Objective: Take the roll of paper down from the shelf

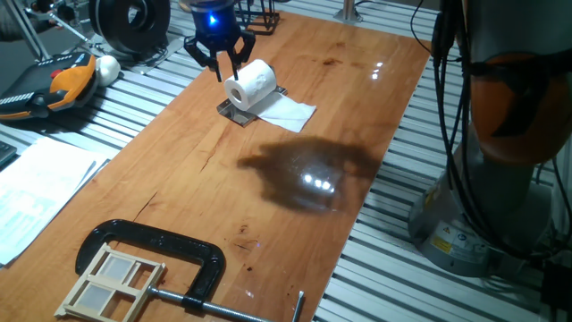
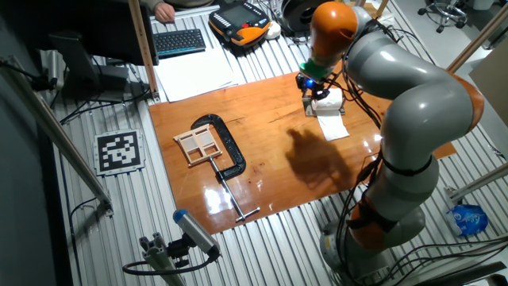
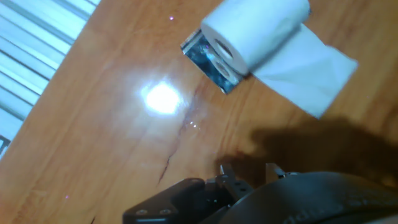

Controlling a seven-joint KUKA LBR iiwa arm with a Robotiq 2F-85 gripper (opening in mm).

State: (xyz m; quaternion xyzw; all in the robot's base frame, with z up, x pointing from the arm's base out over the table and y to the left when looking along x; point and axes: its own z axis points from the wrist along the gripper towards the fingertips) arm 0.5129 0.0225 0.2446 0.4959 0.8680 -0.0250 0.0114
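White tissue marks the roll of paper (image 1: 251,84), which lies on its side on the shelf (image 1: 234,112), a small dark plate with shiny metal edges, its hollow core turned toward the near end of the table. A loose sheet (image 1: 289,112) trails from it flat onto the wooden table (image 1: 268,215). The gripper (image 1: 219,55) is held in front of and above the roll, and its fingers (image 1: 233,54) are seen mostly closed, with a small gap between them; no contact with the roll is visible.

The step in hand is judged to be the approach for the grasp. It would be done well if the fingers were spread and lowered so that the roll's soft body sits between them, squeezed across its width and not onto the core end, and closed gently, since the tissue is likely to crush. The trailing sheet is expected to drag, so a straight lift clear of the plate is advised before any sideways move.

No containers are seen near the fingers; the shelf carries only the roll. A black C-clamp (image 1: 170,259) lies well apart, around a small wooden frame (image 1: 112,282).
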